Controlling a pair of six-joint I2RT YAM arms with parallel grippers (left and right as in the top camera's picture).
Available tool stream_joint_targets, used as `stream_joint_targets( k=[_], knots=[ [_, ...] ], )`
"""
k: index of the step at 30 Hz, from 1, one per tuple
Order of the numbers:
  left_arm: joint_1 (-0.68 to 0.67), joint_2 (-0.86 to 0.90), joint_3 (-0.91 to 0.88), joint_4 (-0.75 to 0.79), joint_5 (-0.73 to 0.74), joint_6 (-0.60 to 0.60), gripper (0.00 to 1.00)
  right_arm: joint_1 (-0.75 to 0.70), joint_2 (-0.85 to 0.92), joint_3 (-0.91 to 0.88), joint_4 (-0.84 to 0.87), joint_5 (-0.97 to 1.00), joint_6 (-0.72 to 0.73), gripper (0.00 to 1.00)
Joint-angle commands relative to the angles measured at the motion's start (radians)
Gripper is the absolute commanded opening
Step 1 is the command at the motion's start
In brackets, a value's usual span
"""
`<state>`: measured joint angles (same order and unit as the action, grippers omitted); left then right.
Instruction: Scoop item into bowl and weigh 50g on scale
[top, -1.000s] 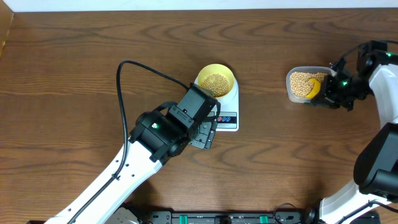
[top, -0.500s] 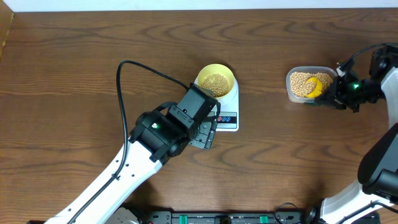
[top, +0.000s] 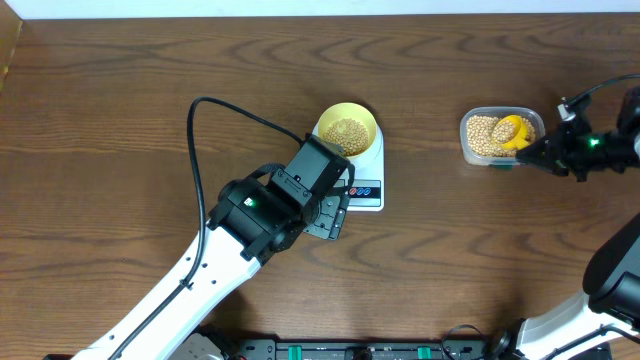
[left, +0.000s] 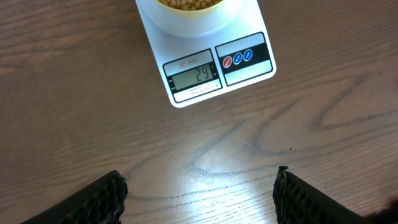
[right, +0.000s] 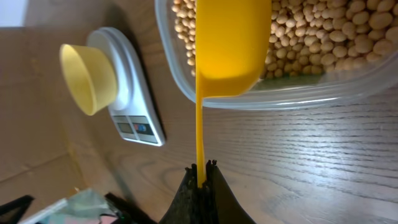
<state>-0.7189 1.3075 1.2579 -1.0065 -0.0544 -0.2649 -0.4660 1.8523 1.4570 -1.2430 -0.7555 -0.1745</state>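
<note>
Overhead: the bowl (top: 322, 125) of beans (top: 347, 133) sits on the scale (top: 366, 190), and the scoop (top: 512, 132) dips into the tub (top: 464, 135) to load up. Left wrist: the left end effector (left: 199, 193) gapes wide and empty, clear of the display (left: 196, 76), which shows 29. Right wrist: the right end effector (right: 200, 177) is clamped on the scoop.

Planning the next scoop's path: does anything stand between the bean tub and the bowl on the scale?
Nothing visible. Only bare table lies between the tub and the bowl; the left gripper hangs by the scale's display edge, off that line.
</note>
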Motion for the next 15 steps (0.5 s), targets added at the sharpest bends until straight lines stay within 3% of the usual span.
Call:
stream_joint_targets(
  k=[1,15],
  knots=[
    [0.002,0.004,0.019,-0.002,0.001,0.008,0.78,-0.028,0.014,-0.008,-0.01,-0.096,-0.045,0.01],
    [0.002,0.004,0.019,-0.002,0.001,0.008,0.78,-0.051,0.014,-0.008,-0.063,-0.296,-0.116,0.01]
  ],
)
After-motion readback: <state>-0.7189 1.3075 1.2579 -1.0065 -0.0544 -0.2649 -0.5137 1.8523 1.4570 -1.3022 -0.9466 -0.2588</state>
